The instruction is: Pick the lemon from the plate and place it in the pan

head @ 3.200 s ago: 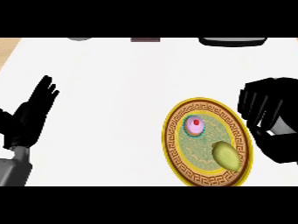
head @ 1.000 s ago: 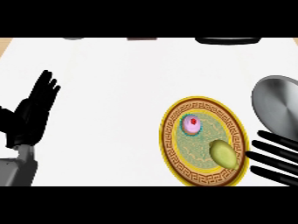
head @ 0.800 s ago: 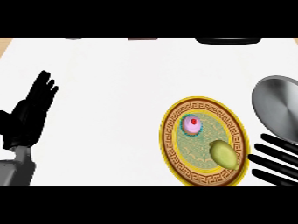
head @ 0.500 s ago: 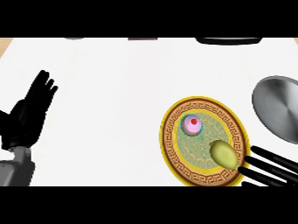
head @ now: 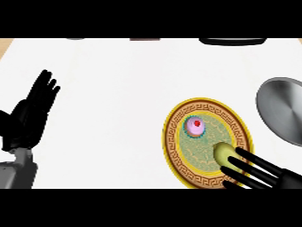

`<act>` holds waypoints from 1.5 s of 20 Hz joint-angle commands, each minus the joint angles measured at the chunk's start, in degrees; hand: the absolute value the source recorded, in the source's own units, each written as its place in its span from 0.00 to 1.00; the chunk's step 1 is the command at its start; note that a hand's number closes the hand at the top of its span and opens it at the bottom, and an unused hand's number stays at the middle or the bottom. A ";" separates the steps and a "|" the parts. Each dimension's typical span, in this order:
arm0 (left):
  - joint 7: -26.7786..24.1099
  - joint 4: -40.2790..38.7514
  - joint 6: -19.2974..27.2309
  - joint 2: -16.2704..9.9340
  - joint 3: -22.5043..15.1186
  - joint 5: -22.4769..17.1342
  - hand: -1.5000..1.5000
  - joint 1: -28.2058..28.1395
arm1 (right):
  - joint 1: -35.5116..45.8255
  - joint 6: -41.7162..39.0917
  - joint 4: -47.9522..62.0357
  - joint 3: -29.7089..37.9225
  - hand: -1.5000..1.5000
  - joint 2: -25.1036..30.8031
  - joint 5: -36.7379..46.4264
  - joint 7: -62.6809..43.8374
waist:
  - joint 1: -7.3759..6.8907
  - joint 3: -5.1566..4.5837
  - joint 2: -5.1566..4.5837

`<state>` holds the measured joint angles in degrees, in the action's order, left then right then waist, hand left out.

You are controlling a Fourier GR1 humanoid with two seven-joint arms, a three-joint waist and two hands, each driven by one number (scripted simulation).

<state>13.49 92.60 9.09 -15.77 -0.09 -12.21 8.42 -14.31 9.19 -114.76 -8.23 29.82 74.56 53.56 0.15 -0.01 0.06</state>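
A yellow-green lemon (head: pixel 223 153) lies on the near right part of a round plate (head: pixel 176 133) with a gold patterned rim. A pink cupcake (head: pixel 195 126) sits near the plate's middle. A grey metal pan (head: pixel 290 111) stands to the right of the plate. My right hand (head: pixel 261 172) comes in from the lower right, open, its straight fingers reaching over the plate's near rim and touching the lemon's near side. My left hand (head: pixel 29 117) rests open at the left edge, fingers up.
The white counter (head: pixel 114 88) stretches left of the plate. Dark objects (head: pixel 231 41) sit along the far edge, cut off by the view's top. Wooden surface shows at the far corners.
My right hand pulled off the pan area, dropped to the lower right, then slid left over the plate's rim up to the lemon. The left hand barely moved.
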 commanded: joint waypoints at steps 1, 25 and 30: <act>-2.90 -1.63 -1.78 0.88 0.61 0.88 0.50 -1.37 | 6.61 -0.37 7.41 -2.50 0.00 -4.24 3.39 0.07 | -0.37 0.01 -0.10; 2.18 2.07 -3.52 4.41 3.52 4.00 0.50 0.04 | 15.25 -2.13 21.79 -6.45 1.00 -13.11 15.42 0.33 | -0.29 0.01 -0.02; 0.43 -0.72 -2.27 5.97 3.19 5.63 0.50 0.65 | 18.43 2.54 25.64 -7.79 1.00 -15.02 14.76 2.58 | -0.42 0.02 -0.08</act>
<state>13.20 91.04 5.13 -11.51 4.13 -7.94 9.40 0.99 9.48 -94.66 -15.19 16.63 89.09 54.42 0.15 -0.79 0.59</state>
